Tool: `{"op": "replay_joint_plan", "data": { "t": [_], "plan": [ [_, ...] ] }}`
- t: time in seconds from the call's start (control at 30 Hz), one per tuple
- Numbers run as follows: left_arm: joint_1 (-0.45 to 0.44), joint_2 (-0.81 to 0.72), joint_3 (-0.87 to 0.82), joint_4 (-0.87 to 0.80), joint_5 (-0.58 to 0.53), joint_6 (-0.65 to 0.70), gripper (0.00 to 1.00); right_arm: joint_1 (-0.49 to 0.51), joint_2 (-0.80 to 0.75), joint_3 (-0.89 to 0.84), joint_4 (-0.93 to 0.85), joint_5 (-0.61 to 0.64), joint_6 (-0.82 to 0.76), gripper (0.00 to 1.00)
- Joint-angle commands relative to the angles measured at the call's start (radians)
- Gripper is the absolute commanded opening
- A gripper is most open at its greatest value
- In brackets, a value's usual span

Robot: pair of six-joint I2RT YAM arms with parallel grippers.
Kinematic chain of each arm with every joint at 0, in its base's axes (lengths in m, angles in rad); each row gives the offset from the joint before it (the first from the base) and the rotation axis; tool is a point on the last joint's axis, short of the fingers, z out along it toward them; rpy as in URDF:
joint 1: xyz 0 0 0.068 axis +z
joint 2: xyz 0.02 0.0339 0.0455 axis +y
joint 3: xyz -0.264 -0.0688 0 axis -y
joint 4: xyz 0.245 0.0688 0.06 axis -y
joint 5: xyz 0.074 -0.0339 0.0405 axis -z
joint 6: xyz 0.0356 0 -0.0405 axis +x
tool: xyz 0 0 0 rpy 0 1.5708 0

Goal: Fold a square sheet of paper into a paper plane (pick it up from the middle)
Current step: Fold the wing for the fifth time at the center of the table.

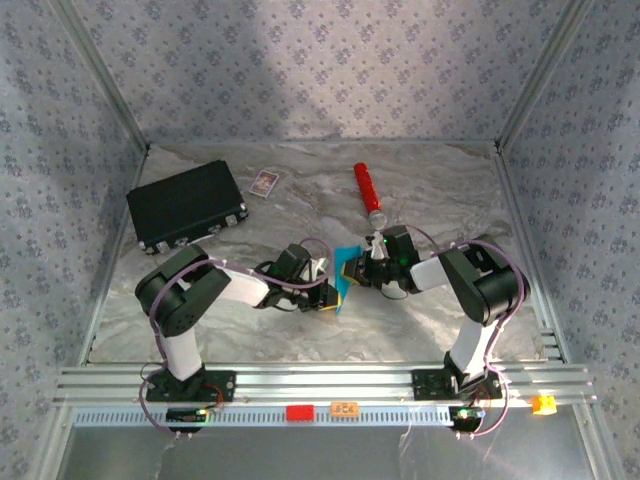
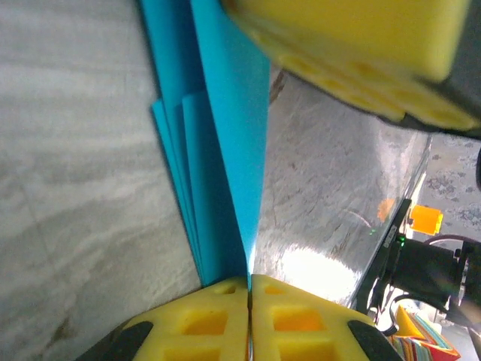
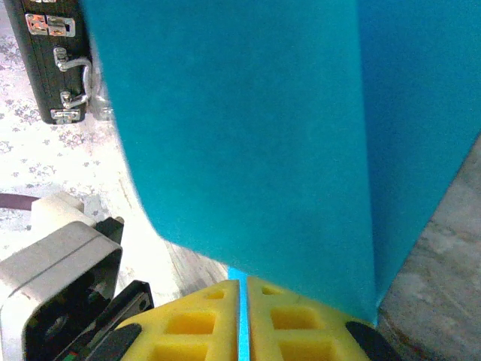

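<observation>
Black case (image 1: 187,205) far left on marble surface (image 1: 450,190), small white card (image 1: 264,182) just beside it, red cylinder (image 1: 369,194) lying right of card.

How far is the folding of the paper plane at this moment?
Done: the sheet of paper shows several folded layers. In hand: the left fingers and the right fingers are both shut on it, holding it on edge between the arms. Remaining: no finished pointed dart is visible yet.
</observation>
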Motion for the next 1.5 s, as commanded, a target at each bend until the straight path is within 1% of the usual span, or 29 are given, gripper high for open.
{"op": "replay_joint_plan", "data": {
  "t": [0.0,0.2,0.3,0.37,0.4,0.43,0.57,0.77,0.83,0.9,0.97,1.17,1.3,1.47],
  "plan": [
    [-0.021,-0.021,-0.030,-0.120,0.056,0.036,0.01,-0.002,0.045,-0.009,-0.104,0.097,-0.030,0.14],
    [-0.029,-0.024,-0.035,-0.150,0.057,0.051,0.01,0.000,0.045,-0.011,-0.102,0.100,-0.029,0.14],
    [-0.031,-0.024,-0.038,-0.162,0.051,0.054,0.07,-0.001,0.046,-0.009,-0.102,0.099,-0.028,0.14],
    [-0.033,-0.027,-0.041,-0.165,0.047,0.057,0.05,0.001,0.048,-0.010,-0.102,0.100,-0.027,0.14],
    [-0.033,-0.029,-0.044,-0.168,0.045,0.058,0.01,0.000,0.048,-0.011,-0.102,0.099,-0.027,0.14],
    [-0.035,-0.030,-0.045,-0.169,0.045,0.058,0.00,-0.001,0.048,-0.009,-0.103,0.099,-0.027,0.14],
    [-0.039,-0.039,-0.053,-0.173,0.038,0.056,0.00,0.000,0.049,-0.009,-0.104,0.100,-0.025,0.14],
    [-0.047,-0.053,-0.065,-0.178,0.034,0.057,0.07,0.000,0.050,-0.010,-0.104,0.106,-0.023,0.14],
    [-0.049,-0.056,-0.070,-0.179,0.032,0.058,0.07,0.001,0.050,-0.012,-0.101,0.106,-0.020,0.14],
    [-0.052,-0.058,-0.071,-0.177,0.033,0.058,0.04,0.000,0.050,-0.012,-0.099,0.107,-0.019,0.14],
    [-0.052,-0.062,-0.075,-0.180,0.032,0.058,0.04,0.001,0.050,-0.012,-0.099,0.106,-0.020,0.14],
    [-0.051,-0.101,-0.082,-0.203,0.011,0.060,0.07,0.002,0.051,-0.012,-0.098,0.106,-0.017,0.14],
    [-0.052,-0.160,-0.077,-0.232,-0.017,0.072,0.10,0.001,0.050,-0.012,-0.098,0.105,-0.016,0.14],
    [-0.042,-0.227,-0.046,-0.272,-0.055,0.097,0.10,0.002,0.045,-0.011,-0.098,0.106,-0.015,0.14]
  ]
}}
